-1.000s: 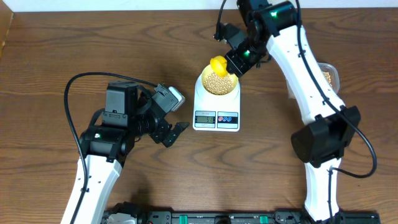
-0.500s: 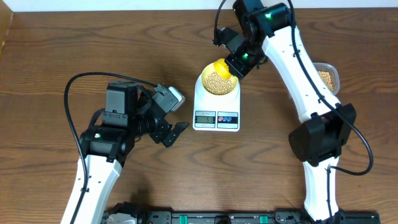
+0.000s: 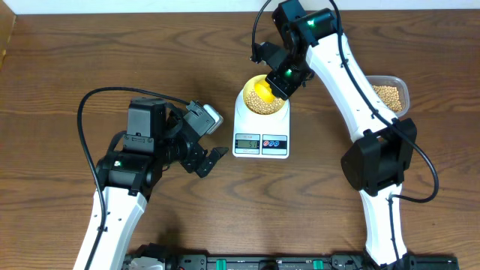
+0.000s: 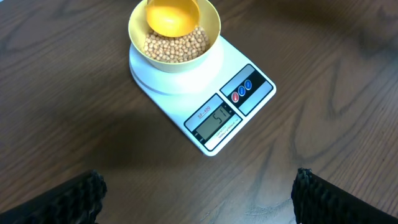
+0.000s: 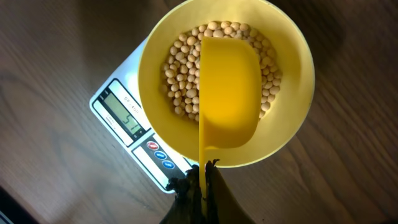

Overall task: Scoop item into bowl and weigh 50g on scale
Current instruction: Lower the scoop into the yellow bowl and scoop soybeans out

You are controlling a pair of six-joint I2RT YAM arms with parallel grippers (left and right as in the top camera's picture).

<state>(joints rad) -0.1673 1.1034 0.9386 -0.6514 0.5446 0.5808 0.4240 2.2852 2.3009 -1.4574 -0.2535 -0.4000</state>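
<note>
Overhead: at twelve o'clock, the right gripper (image 3: 279, 77) clamps a bright yellow plastic scoop (image 3: 262, 88) over the small pale yellow bowl (image 3: 262, 103), which sits on the white rectangular digital scale (image 3: 261, 136). Left wrist: the left gripper (image 4: 199, 190) stands wide and empty, apparently aimed to watch the display. Right wrist: small round tan beans (image 5: 180, 81) lie in the bowl beneath the empty-looking scoop.

Light: bright, even, from above.
Shadows: soft, beside the scale (image 4: 214, 102) on the table (image 4: 56, 93).
Blur: left gripper (image 4: 198, 202), its fingertips (image 4: 71, 199) out of focus.
</note>
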